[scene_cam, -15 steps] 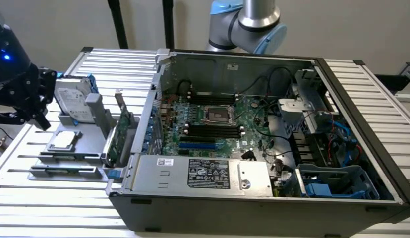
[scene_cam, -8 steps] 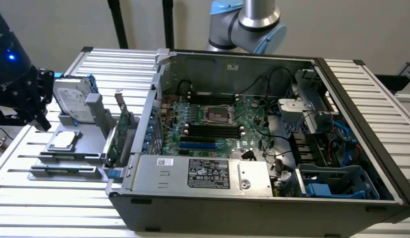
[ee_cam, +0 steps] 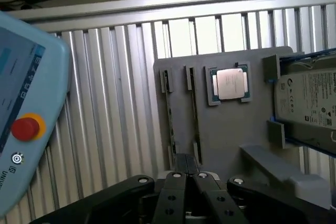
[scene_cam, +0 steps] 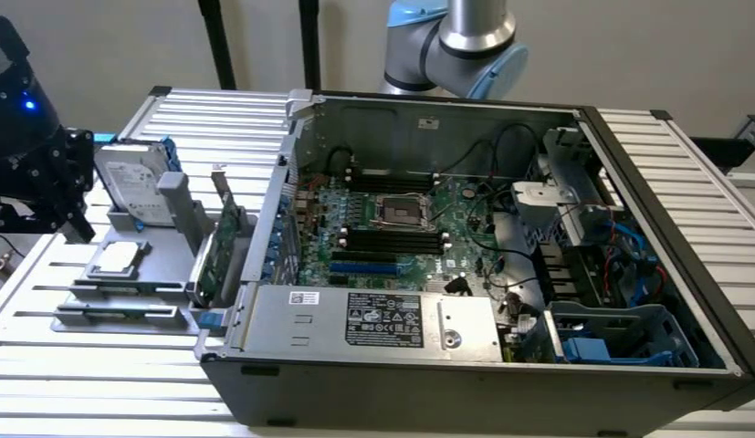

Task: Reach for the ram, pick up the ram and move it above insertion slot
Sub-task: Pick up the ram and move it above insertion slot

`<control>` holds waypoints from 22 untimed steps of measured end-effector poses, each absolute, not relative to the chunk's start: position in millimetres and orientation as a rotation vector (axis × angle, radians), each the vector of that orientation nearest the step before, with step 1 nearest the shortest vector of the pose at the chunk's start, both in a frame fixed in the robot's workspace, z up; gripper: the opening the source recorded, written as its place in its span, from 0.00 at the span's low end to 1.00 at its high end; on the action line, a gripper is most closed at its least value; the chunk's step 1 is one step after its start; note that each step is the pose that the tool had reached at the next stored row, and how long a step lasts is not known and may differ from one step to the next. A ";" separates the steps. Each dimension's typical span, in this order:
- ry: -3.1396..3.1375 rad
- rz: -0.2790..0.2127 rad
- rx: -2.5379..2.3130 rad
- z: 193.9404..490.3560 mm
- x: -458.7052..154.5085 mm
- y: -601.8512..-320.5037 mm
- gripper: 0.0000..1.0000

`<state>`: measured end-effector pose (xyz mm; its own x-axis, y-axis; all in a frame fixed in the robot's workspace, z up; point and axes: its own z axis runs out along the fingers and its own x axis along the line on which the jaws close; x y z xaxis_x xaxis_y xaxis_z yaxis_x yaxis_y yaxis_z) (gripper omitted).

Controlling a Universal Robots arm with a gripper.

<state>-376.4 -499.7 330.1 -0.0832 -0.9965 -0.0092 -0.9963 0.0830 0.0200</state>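
The gripper (ee_cam: 187, 157), fingers pinched together and empty, hangs by the grey holder (ee_cam: 231, 129) (a processor (ee_cam: 229, 85) and hard drive (ee_cam: 310, 103) sit in it too) where the ram (ee_cam: 194, 116) stands on edge, outside the open case (scene_cam: 475, 392) containing the insertion slot (scene_cam: 390, 239).

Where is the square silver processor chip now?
At the exterior view's left, the square silver processor chip lies on the grey plastic holder, beside the upright silver hard drive, outside the open computer case.
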 end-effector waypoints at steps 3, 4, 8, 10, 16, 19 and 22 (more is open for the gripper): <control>-2.257 -0.033 2.174 329.3 -376.4 -499.7 0.11; -2.255 -0.033 2.175 329.2 -376.4 -499.7 0.11; -2.255 -0.033 2.176 329.0 -376.4 -499.7 0.18; -2.255 -0.033 2.176 329.0 -376.5 -499.7 0.24; -2.255 -0.034 2.175 324.4 -376.5 -499.7 0.36; -2.255 -0.034 2.175 318.9 -376.4 -499.7 0.36; -2.255 -0.034 2.175 313.5 -376.4 -499.7 0.36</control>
